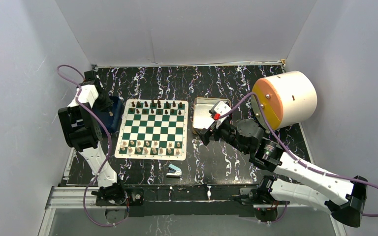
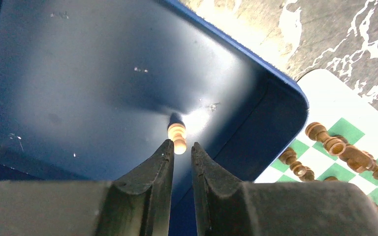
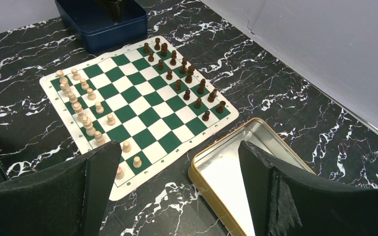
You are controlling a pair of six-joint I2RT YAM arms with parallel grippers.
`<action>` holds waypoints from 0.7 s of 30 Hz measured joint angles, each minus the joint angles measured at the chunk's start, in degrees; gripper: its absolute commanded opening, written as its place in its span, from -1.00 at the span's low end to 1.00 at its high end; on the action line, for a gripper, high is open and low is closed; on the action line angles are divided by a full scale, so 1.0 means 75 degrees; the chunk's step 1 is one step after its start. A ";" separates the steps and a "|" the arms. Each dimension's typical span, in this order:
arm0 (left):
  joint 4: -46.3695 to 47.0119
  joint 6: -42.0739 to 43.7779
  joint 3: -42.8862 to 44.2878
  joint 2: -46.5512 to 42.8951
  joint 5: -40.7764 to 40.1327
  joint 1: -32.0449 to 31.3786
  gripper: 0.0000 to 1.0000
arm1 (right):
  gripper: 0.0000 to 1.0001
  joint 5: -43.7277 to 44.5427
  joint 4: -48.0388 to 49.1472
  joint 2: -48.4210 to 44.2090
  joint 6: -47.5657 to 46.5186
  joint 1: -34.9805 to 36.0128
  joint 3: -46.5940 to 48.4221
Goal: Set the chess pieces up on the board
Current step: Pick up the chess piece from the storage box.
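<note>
The left gripper's black fingers are nearly closed, and it looks like they're opening just above a tiny pale beige wooden chess piece, down inside the dark blue rectangular tray. The right gripper is spread wide with nothing in it, over the silver tin. The green-and-white checkered board lies flat between the tray and the tin, with dark brown pieces along one edge and pale pieces along the other.

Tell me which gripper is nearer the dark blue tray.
Left. The left gripper is down inside the blue tray, opening over a pale piece. The right gripper hangs open over the silver tin, across the board from the tray.
</note>
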 measured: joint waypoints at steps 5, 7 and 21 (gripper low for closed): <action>0.0000 0.0015 0.0195 0.0017 -0.0023 -0.0020 -0.62 | 0.97 0.0000 0.0000 0.0000 -0.0009 0.0000 0.0000; 0.0000 0.0012 0.0201 0.0017 -0.0023 -0.0023 -0.61 | 0.97 0.0000 0.0000 0.0000 -0.0017 0.0000 0.0000; -0.0003 0.0038 0.0192 0.0067 -0.0026 -0.0058 -0.54 | 0.97 0.0003 0.0000 0.0000 -0.0035 0.0000 0.0000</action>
